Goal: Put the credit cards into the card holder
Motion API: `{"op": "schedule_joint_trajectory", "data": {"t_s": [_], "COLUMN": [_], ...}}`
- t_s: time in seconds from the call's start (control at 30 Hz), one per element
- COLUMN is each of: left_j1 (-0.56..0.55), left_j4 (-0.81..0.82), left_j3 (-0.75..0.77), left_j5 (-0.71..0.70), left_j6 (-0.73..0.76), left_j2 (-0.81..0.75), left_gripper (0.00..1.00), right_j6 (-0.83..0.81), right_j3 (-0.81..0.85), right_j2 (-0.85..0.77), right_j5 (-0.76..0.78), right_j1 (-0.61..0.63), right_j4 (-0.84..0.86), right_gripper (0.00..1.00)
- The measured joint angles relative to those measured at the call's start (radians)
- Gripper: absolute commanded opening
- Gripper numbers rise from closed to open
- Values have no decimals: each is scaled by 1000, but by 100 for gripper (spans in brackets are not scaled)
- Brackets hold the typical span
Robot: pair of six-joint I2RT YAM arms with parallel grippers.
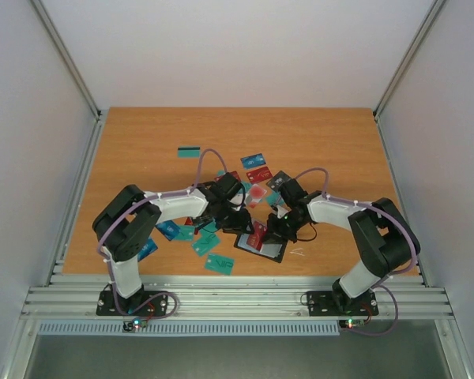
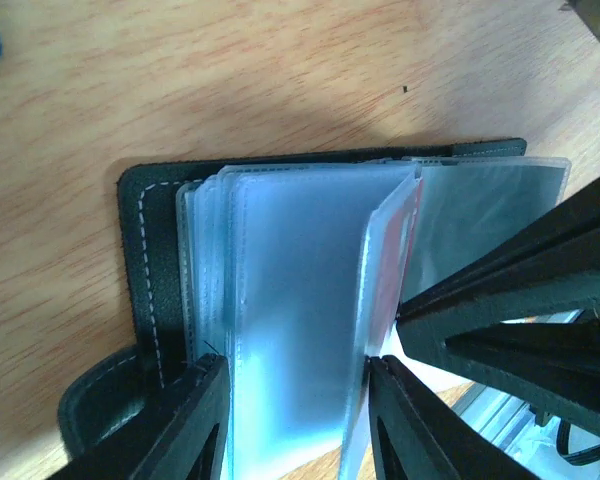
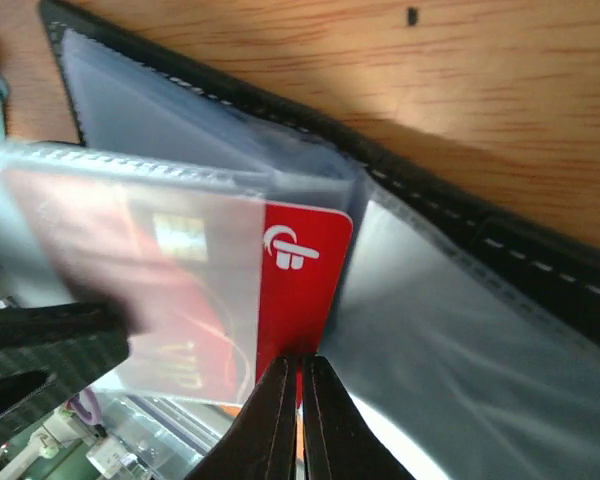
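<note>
Red card (image 3: 302, 262) lies mostly inside a clear sleeve (image 3: 130, 250) of the open card holder (image 3: 460, 215) on the table (image 2: 180, 90), with one short end exposed beside the fold. The right tool (image 3: 300, 400) is pinched narrow on that end's edge, so the remaining push appears to run along the card's long axis. The left tool (image 2: 295, 400), half-wide, grips the card holder's sleeve stack.

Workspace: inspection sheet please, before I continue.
Surface: wooden table.
Job's things: card holder lying open; red card partway into a clear sleeve; other credit cards scattered loose.
Clutter: nothing seen.
End effectors: left end effector grips the card holder's sleeves; right end effector shut on the red card's edge.
Cables: purple cables looped along both arms.
Surroundings: white walls, metal frame.
</note>
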Motion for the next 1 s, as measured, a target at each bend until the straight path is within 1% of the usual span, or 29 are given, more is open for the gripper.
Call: {"op": "schedule_joint_trajectory", "data": {"t_s": [0.17, 0.47, 0.83, 1.0], "left_j1": [-3, -27, -47, -56], "left_j4": [-39, -83, -122, -128], "left_j3": [10, 36, 81, 81], "left_j5": [-18, -42, -68, -74], "left_j6": [9, 36, 58, 56], "left_j2": [-17, -38, -53, -34], "left_gripper": [44, 44, 42, 39], "right_j6": [-1, -1, -1, -1], "right_j3": [0, 0, -6, -8], "right_j2": [38, 58, 60, 61], "right_j5": [-3, -31, -43, -48], "right_j1": [0, 0, 0, 0], "right_j4": [19, 46, 64, 72], "right_gripper": [5, 5, 5, 5]}}
